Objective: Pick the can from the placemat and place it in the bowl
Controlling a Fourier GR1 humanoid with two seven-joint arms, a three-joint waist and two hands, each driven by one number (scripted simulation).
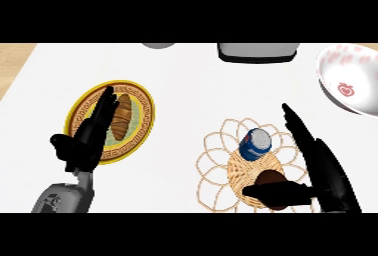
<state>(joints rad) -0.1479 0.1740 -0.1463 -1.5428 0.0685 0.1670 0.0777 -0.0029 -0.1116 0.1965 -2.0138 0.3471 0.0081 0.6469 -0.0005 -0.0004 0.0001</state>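
A blue can [255, 145] stands upright on a woven wicker placemat [220, 165] with petal-shaped loops, right of centre. My right hand [325, 170] lies open just right of the can, fingers straight and pointing away, thumb stretched left across the mat's near part below the can; it does not touch the can. A brown round thing [270, 178] sits on the mat by the thumb. The white bowl [353, 82] with red marks is at the far right edge, partly cut off. My left hand [87, 137] rests open at the left, fingers up, over a plate.
A yellow-rimmed plate [140, 122] with a croissant [122, 117] lies at the left under my left hand. A grey appliance [258, 52] and a grey round object [158, 45] stand at the counter's far edge. White counter [184, 90] stretches between plate and mat.
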